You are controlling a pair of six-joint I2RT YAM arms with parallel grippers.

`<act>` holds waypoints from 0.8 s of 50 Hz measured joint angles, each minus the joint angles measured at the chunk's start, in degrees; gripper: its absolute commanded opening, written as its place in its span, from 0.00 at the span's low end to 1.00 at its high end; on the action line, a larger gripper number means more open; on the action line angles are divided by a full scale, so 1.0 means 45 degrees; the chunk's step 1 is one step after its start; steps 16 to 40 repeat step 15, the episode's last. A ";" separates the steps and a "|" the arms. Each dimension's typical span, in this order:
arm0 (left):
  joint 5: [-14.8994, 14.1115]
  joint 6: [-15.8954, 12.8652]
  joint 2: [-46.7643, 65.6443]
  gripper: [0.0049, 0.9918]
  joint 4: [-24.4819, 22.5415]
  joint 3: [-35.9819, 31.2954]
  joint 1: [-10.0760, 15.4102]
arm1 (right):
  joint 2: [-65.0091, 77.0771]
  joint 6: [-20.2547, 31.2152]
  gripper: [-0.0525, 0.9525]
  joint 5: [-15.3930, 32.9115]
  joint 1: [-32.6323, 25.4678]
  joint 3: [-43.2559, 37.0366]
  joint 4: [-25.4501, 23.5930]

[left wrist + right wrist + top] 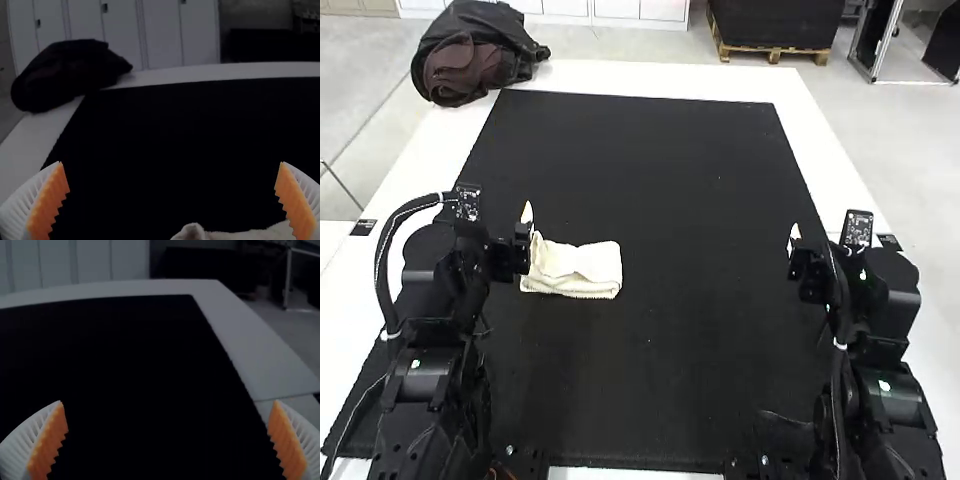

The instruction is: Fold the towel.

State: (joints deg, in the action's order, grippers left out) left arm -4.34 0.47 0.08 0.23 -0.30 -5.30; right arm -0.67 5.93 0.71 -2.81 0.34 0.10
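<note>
Lying folded in stacked layers, the pale towel (582,268) sits on the black mat (660,170), at nine o'clock from the mat's middle. Its layered edge faces six o'clock; its upper ply is wrinkled, with a raised bit at the ten o'clock corner. The left gripper (527,217) is at the towel's ten o'clock, close by, its ribbed fingers (49,202) spread wide apart. The right gripper (794,236) is well away at the towel's three o'clock, its fingers (49,442) also wide apart. A dark bag (470,60) rests on the white table (620,78) at its eleven o'clock corner.
</note>
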 measured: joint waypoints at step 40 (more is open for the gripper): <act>0.0000 0.0005 0.0000 0.98 0.0000 0.0000 0.0000 | 0.0000 -0.0039 0.97 -0.0117 0.0000 0.0000 0.0000</act>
